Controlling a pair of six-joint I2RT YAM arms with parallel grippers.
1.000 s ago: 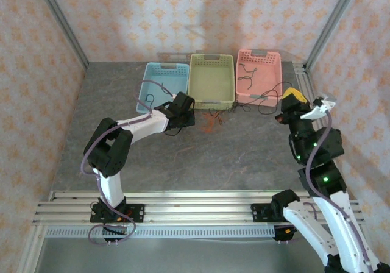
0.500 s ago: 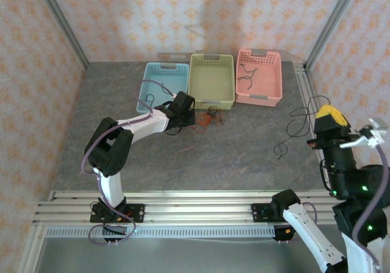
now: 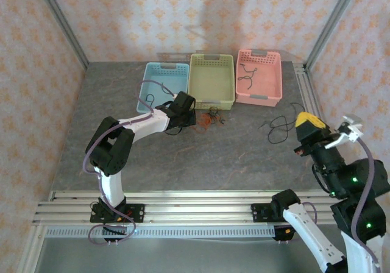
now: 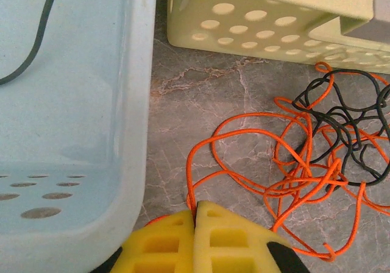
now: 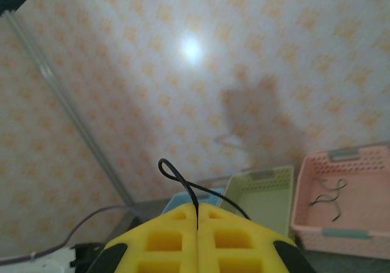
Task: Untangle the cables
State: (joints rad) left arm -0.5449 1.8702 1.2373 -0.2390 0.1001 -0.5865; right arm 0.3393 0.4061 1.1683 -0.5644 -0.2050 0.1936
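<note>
As the arms stood: left gripper (image 4: 196,209) clenched on orange cable (image 4: 244,133), right gripper (image 5: 197,215) on black cable (image 3: 281,127).
Tangle (image 3: 210,119): lay just right of left gripper, before green basket (image 3: 212,57).
Black cable: hung leftward from right gripper, apart from tangle.

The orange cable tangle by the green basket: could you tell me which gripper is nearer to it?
Left. The left gripper is shut on a strand of the orange tangle; the right gripper is far off to the right, pinching a separate black cable.
</note>
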